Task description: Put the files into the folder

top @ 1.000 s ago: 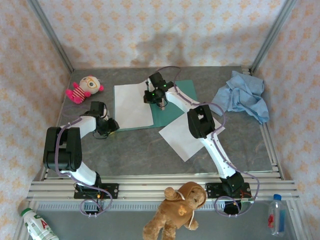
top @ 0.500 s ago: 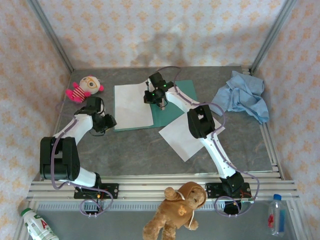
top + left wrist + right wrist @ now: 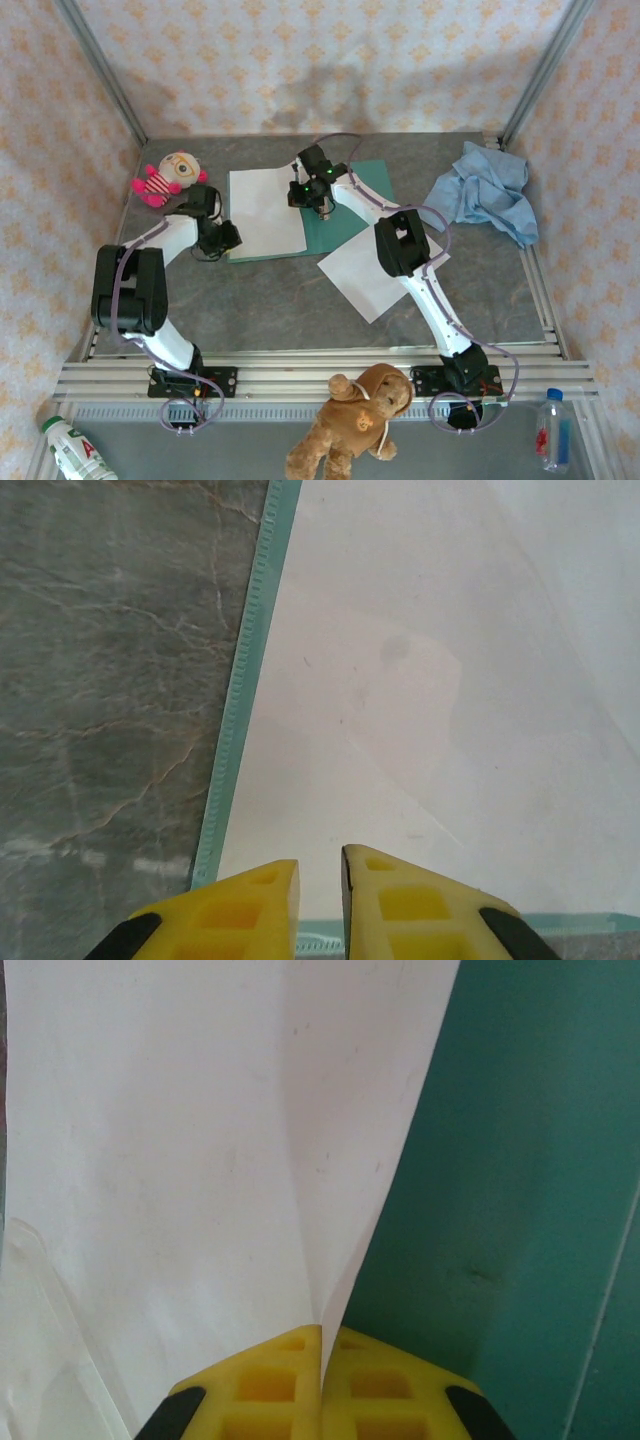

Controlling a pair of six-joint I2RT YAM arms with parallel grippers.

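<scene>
The teal folder (image 3: 345,210) lies flat at the table's middle back. One white file (image 3: 265,210) rests on its left half. My right gripper (image 3: 322,206) is shut on this sheet's right edge; in the right wrist view the paper (image 3: 200,1160) rises into the closed fingertips of that gripper (image 3: 322,1332), with the green folder (image 3: 520,1160) beside it. A second file (image 3: 372,270) lies on the table, overlapping the folder's near right corner. My left gripper (image 3: 229,238) hovers at the folder's near left corner; its fingers (image 3: 262,890) stand a narrow gap apart, with nothing seen between them.
A pink doll (image 3: 166,177) lies at the back left, close to my left arm. A light blue cloth (image 3: 487,190) is bunched at the back right. A brown teddy bear (image 3: 355,415) and two bottles (image 3: 72,450) (image 3: 552,430) sit in front of the rail.
My left gripper has moved slightly up and away from me at the folder's near left corner, and its fingers have drawn closer together. The right gripper and its sheet have stayed put.
</scene>
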